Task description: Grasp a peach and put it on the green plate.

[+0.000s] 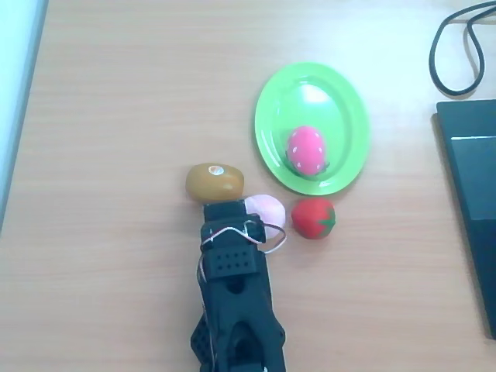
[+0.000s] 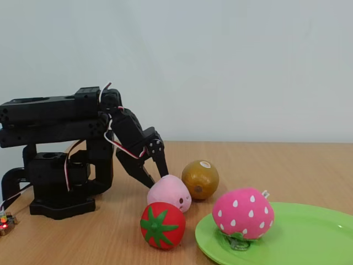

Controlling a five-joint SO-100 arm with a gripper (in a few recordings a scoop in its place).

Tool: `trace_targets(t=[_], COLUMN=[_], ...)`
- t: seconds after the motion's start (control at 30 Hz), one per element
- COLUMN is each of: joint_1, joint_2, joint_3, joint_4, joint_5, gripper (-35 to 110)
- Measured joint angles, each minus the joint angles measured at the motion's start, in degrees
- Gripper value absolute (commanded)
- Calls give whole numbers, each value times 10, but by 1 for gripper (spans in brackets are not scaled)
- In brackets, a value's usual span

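Looking down from the overhead view, you have the green plate (image 1: 341, 93) as your landmark on the wooden table (image 1: 116, 116). On the plate, toward its lower part, sits a bright pink white-dotted strawberry (image 1: 307, 150). Just below the plate's lower rim lies a red strawberry with green leaves (image 1: 313, 218), off the plate. The peach (image 1: 267, 209) lies below and left of the plate, just beside the red strawberry, on the table. Farther left of the plate's lower edge rests a brown round fruit with a small sticker (image 1: 215, 181). The black arm comes up from the bottom edge, and its gripper (image 1: 232, 211) sits at the peach's left side, partly covering it. From here you cannot tell how wide the jaws stand.

In the fixed view, the plate (image 2: 309, 232) is at the lower right, with the dotted strawberry (image 2: 243, 212) on its left part. The red strawberry (image 2: 162, 225) stands on the table just left of the plate's rim, and the peach (image 2: 170, 193) sits behind it, farther from the plate. The brown fruit (image 2: 200, 179) is beside the peach. Your gripper (image 2: 155, 179) points down with its 2 fingers spread apart, the tips right at the peach's top left side; it has not closed on anything.
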Motion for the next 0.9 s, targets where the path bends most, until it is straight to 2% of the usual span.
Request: trace_targets(t=[0.27,0.63,0.9], joint_1=[2,-1,5], joint_2=[-6,-139,-291], joint_3=[-54,-235,-426], joint_4=[-11,-7,108], joint_5=[-4,0,16], gripper=[-8,-8,-8])
